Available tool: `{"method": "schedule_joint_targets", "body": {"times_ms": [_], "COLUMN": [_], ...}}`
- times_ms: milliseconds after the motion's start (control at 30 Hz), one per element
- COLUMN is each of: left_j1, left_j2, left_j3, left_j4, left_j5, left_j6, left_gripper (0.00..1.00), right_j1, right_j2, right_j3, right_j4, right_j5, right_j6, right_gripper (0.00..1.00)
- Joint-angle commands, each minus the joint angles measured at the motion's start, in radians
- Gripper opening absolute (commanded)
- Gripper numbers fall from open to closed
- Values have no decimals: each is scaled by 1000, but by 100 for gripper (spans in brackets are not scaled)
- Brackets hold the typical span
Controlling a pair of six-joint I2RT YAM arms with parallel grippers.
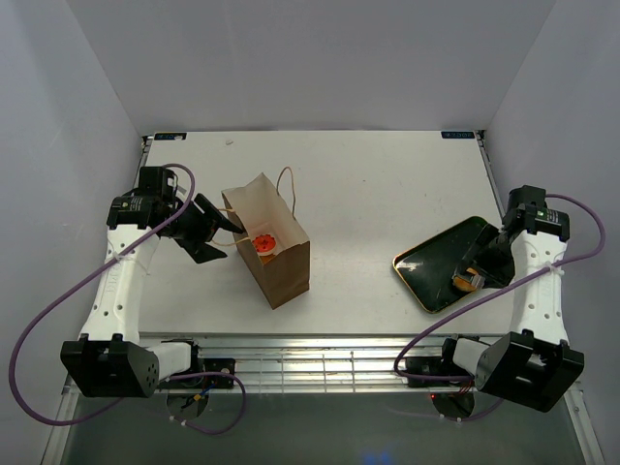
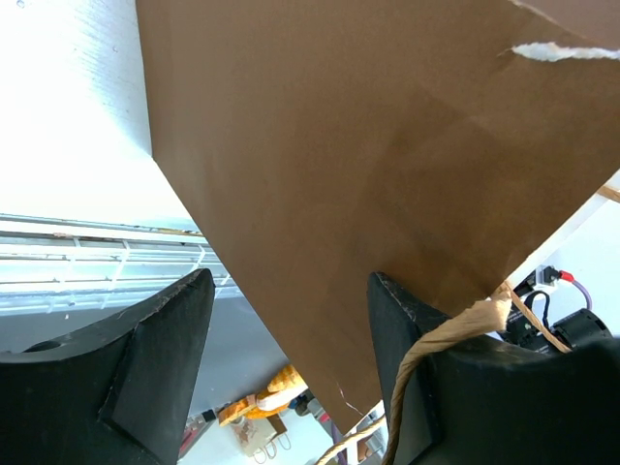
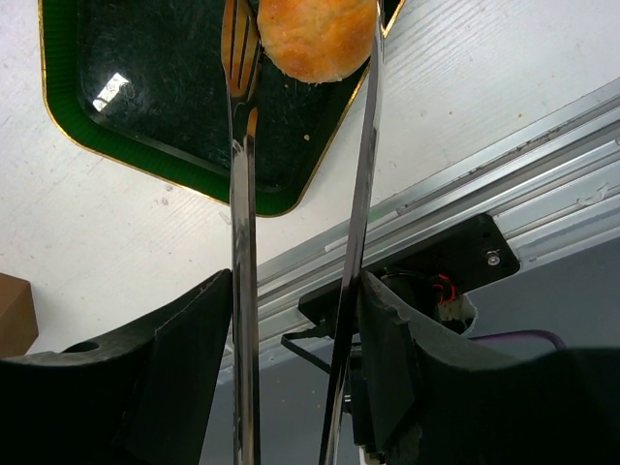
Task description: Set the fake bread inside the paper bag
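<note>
Right wrist, golden bun between open tongs, tongs clamped between jaws

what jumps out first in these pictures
The tall brown paper bag stands left of centre with a red-frosted ring donut inside its open top, the left gripper at its rim. On the right, the right gripper clamps long metal tongs that stand open around a round golden bun in the dark green gold-rimmed tray.

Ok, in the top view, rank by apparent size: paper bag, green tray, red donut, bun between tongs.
1. paper bag, narrowly, though it stands nearer the camera
2. green tray
3. red donut and bun: both tiny, unranked
</note>
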Motion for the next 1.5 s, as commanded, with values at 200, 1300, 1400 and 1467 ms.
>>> {"method": "schedule_joint_targets", "body": {"times_ms": [200,1300,1400,1467], "left_j1": [9,13,13,13], "left_j2": [-5,7,9,9], "left_j3": [-12,-13,-30,-32], "left_j4": [26,29,29,32], "left_j5": [10,24,36,41], "left_j6": [1,-6,-9,-11], "left_gripper": [75,75,75,75], "right_j1": [-4,-4,-4,-4], "right_j2": [54,83,88,85], "right_j3": [29,35,49,61], "right_j4": [3,52,52,54], "right_j5": [-29,-101,-101,-103], "right_j6": [-1,-7,-9,-9], "right_gripper": [59,44,44,44]}}
